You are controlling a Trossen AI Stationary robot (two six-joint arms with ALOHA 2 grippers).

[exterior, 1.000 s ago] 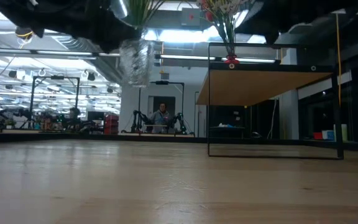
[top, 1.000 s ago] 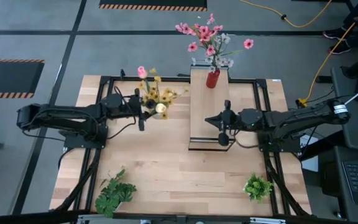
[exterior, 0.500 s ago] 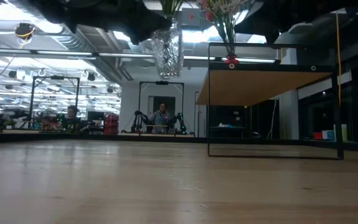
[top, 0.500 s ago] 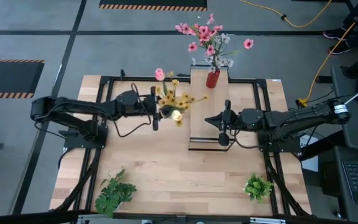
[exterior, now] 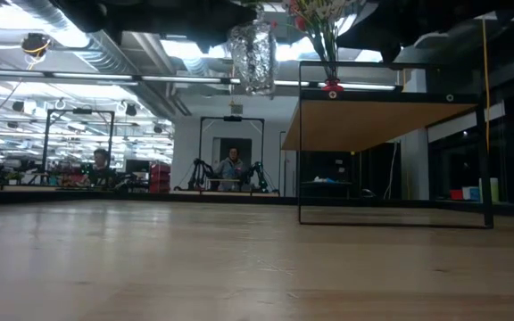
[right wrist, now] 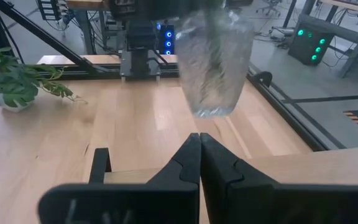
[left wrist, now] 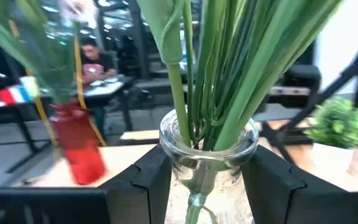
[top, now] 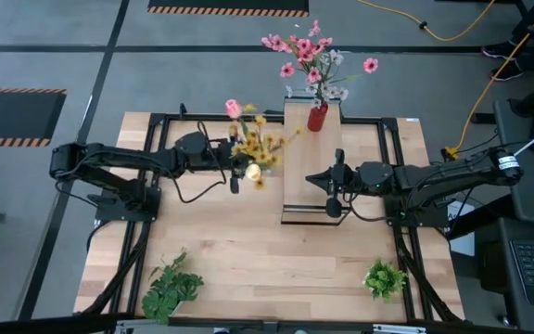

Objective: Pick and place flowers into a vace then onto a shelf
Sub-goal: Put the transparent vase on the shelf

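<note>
My left gripper [top: 238,173] [left wrist: 209,186] is shut on the clear glass vase [top: 249,171] [exterior: 252,55] [right wrist: 216,65], high above the table just left of the shelf [top: 306,162] [exterior: 373,125]. The vase holds flowers [top: 251,145] with green stems [left wrist: 219,74]: yellow daisies and a pink tulip [top: 233,109]. My right gripper [top: 311,178] [right wrist: 199,155] is shut and empty over the shelf's near half, facing the vase. A small red cylinder [top: 317,118] [left wrist: 79,149] with pink blossom sprays [top: 309,51] stands on the shelf's far end. My left gripper pinches the vase between its two fingers [left wrist: 145,180], one on each side of the glass wall just below the rim [left wrist: 209,138]. The fingers come level from the table's left. The vase is lifted clear and stands upright, its stems rising out of the mouth.
Two green leafy bunches sit near the table's near edge, one at the left [top: 170,288] and one at the right [top: 385,278] [right wrist: 17,81]. Bare tabletop [top: 248,250] lies between them. A person [exterior: 232,165] sits in the room beyond the table.
My left gripper has carried the vase toward the table's right, closer to the shelf, and has raised it. In the low view the vase has climbed a little nearer the picture's top. Most of the sideways travel came in the first half second.
</note>
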